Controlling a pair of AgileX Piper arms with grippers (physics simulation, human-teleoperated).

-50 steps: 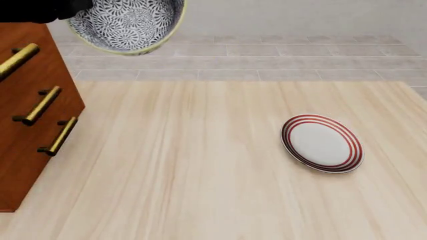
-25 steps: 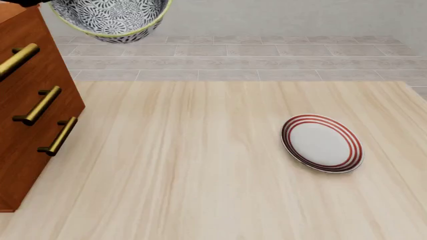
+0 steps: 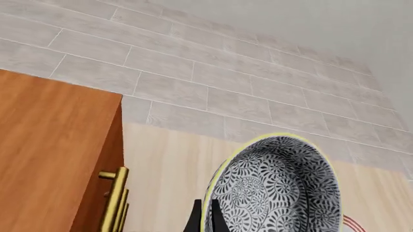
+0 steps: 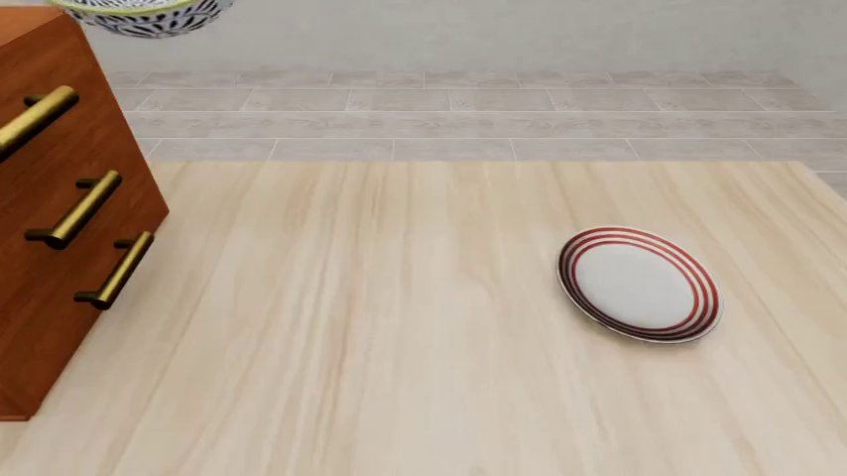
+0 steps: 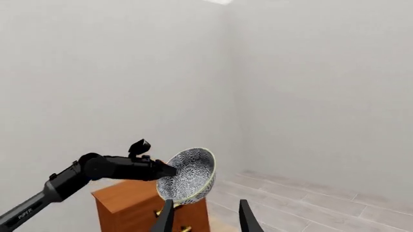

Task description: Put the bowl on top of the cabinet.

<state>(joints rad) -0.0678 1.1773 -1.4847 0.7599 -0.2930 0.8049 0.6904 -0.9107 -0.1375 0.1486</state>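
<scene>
The bowl (image 3: pixel 277 188), black-and-white floral inside with a pale yellow rim, hangs in the air with my left gripper (image 3: pixel 206 213) shut on its rim. In the front view only the bowl's lower part shows at the top left edge, above the cabinet (image 4: pixel 66 198). The right wrist view shows the left gripper (image 5: pixel 164 170) holding the tilted bowl (image 5: pixel 188 174) higher than the cabinet (image 5: pixel 135 203), near its front edge. In the left wrist view the cabinet top (image 3: pixel 51 145) lies beside the bowl. My right gripper (image 5: pixel 206 220) is open, empty, and far from both.
A flat white plate with red rings (image 4: pixel 640 284) lies on the wooden table (image 4: pixel 371 327) at the right. Brass bar handles (image 4: pixel 82 208) stick out of the cabinet's front. A tiled floor and pale walls lie beyond the table.
The bowl has gone up and to the left in the front view, from beside the cabinet's top corner to almost out of the top edge. The plate has not moved.
</scene>
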